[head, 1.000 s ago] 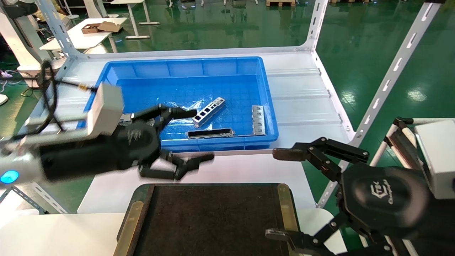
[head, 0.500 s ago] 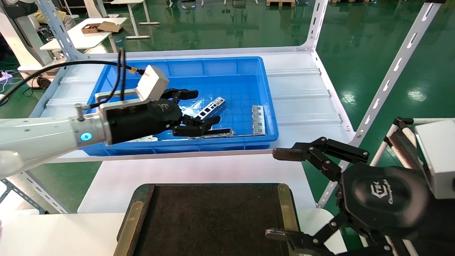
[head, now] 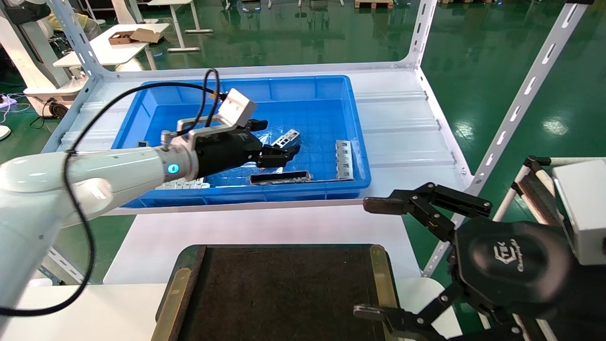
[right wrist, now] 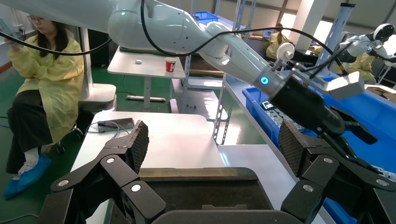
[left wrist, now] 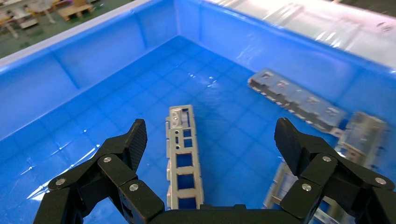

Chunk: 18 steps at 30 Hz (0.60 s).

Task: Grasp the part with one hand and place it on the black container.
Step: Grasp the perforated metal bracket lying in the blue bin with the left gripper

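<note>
Part point(left wrist: 183, 158) lies flat on the floor of the blue bin point(head: 350, 94), between the spread fingers of your left tool point(head: 274, 142); fingers stand wide apart and hold nothing; in the head view it sits at about 12 o'clock from the black container point(head: 284, 293), well apart from it, with a longer dark-centred strip point(head: 280, 178) toward its 6 o'clock; judge it light, stiff and slick thin metal; close across its narrow width near the middle rungs, since it could skid on the plastic floor; right tool point(head: 374, 258) hangs open by the container's 3 o'clock edge on the white surface point(head: 303, 225).
</note>
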Motion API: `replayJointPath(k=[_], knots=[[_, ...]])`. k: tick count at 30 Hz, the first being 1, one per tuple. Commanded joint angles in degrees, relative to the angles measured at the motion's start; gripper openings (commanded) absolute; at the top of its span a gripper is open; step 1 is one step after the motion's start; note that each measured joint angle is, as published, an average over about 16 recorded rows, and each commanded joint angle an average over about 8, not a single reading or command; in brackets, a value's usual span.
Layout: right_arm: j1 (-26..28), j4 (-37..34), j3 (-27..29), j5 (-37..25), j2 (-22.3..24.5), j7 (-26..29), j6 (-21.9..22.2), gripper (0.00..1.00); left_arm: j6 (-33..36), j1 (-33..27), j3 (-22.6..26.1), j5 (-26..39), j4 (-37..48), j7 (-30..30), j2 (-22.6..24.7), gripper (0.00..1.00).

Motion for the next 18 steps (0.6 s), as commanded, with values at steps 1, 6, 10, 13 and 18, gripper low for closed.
replayJointPath(k=[1,6,10,13,18], knots=[[0.00,0.00,-0.01,0.01,0.00,0.00,0.00,1.00,-2.00,-0.74,0.00,0.17,2.38,1.20,1.61,1.00],[0.01,0.00,-0.03,0.02,0.01,-0.01,0.01,1.00,-5.11,-0.86,0.15,-0.09,4.41,1.89,2.84,1.00],[0.01,0.00,-0.04,0.03,0.02,-0.02,0.02,0.66,-6.60,-0.66,0.48,-0.37,4.79,1.40,3.04,0.66],[0.01,0.00,-0.06,0.04,0.02,-0.03,0.02,0.29,-7.29,-0.49,0.79,-0.55,4.88,0.72,3.07,0.29],[0.02,0.00,-0.08,0.05,0.03,-0.04,0.03,0.00,-7.98,-0.13,1.42,-0.72,4.89,-0.28,3.05,0.00]])
